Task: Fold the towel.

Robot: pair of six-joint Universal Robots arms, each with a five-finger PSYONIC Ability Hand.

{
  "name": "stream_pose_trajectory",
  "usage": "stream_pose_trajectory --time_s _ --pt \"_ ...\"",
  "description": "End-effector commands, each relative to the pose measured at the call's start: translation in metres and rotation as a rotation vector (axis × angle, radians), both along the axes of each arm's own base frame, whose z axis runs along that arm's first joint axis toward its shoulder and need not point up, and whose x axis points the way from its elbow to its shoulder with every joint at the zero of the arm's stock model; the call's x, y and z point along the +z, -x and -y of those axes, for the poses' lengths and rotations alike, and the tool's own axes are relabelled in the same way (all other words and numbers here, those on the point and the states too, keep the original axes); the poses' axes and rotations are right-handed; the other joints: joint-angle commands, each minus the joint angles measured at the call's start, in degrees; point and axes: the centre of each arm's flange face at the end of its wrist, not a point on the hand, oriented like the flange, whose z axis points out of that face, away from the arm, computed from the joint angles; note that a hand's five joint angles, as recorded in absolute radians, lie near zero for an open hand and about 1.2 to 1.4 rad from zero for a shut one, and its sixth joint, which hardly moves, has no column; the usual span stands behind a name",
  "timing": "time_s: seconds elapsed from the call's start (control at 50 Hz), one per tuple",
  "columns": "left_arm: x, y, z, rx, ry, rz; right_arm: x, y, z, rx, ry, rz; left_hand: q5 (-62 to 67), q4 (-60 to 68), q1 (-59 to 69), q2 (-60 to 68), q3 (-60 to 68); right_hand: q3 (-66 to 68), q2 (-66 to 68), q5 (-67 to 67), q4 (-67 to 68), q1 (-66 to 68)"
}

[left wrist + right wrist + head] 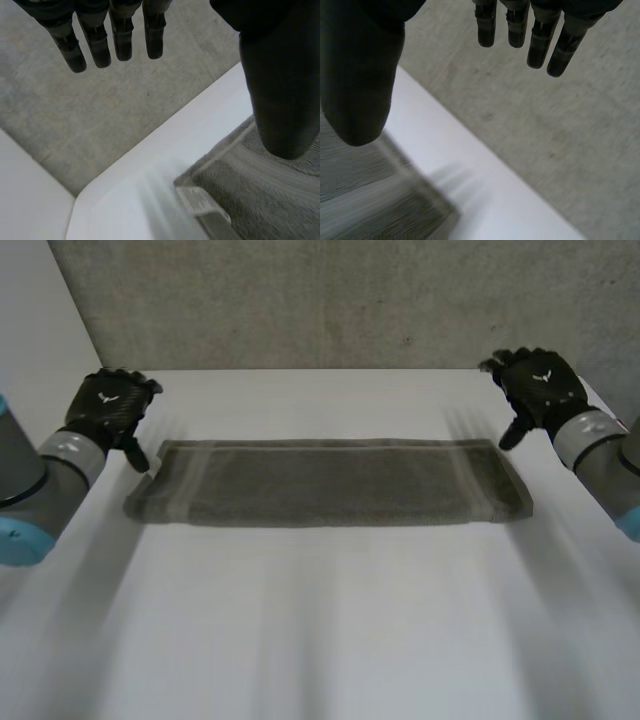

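1. One grey towel (330,485), a long flat strip across the table (330,640), nearer its far edge.
2. Left hand (108,405) at the towel's far left corner, fingers straight, well apart from the thumb, holding nothing.
3. Right hand (538,385) just beyond the far right corner, fingers straight, empty.
4. White label (200,205) at the left corner; grey wall (330,300) behind the far edge.

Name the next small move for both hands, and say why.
The towel lies flat as a long strip on the table. The left hand and right hand are open, one by each far corner, holding nothing. So probably lower both onto those corners and pinch them.
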Motion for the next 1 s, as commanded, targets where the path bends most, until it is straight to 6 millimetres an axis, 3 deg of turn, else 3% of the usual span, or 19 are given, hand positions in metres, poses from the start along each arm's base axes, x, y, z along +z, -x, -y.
stream_pose_trajectory --time_s 0.02,0.1,0.16,0.2,0.48,0.66,0.88,1.0 --pt "0.001 -0.012 -0.036 0.017 -0.042 -0.003 -0.007 0.007 -0.057 0.015 -0.187 -0.02 -1.55 -3.76 -3.33 -2.9 -3.31 -3.02 -4.3 -3.63 -4.35 -3.79" --pt "-0.001 -0.015 -0.059 0.021 -0.032 -0.01 -0.02 0.009 -0.078 0.021 -0.231 -0.036 -1.89 -3.76 -3.67 -3.24 -3.31 -3.02 -4.3 -3.63 -4.35 -3.79" --pt "-0.008 -0.016 -0.066 0.021 -0.017 -0.021 -0.025 0.012 -0.079 0.021 -0.232 -0.04 -2.06 -3.76 -3.84 -3.41 -3.31 -3.02 -3.21 -2.54 -4.35 -2.7" --pt "-0.012 -0.015 -0.068 0.022 -0.015 -0.029 -0.037 0.018 -0.074 0.009 -0.238 -0.05 -1.89 -3.76 -3.67 -3.24 -3.31 -3.02 5.68 6.34 -4.35 6.18" --pt "-0.017 -0.014 -0.07 0.019 -0.017 -0.054 -0.081 0.03 -0.045 -0.014 -0.27 -0.143 -1.89 -3.76 -3.67 -3.24 -3.31 -3.02 10.75 11.41 -4.35 11.26" --pt "-0.018 -0.015 -0.069 0.021 -0.019 -0.054 -0.092 0.031 -0.032 -0.017 -0.276 -0.139 -2.06 -3.76 -3.84 -3.41 -3.31 -3.02 18.15 18.82 -4.35 18.66" --pt "-0.021 -0.015 -0.072 0.021 -0.025 -0.053 -0.093 0.03 -0.024 -0.015 -0.242 -0.138 -2.23 -3.76 -4.01 -3.58 -3.31 -3.02 50.76 51.42 -4.35 51.27" --pt "-0.021 -0.015 -0.072 0.019 -0.019 -0.054 -0.1 0.029 -0.022 -0.011 -0.249 -0.139 -2.23 -3.76 -4.01 -3.58 -3.31 -3.02 48.11 48.77 -4.35 48.61"
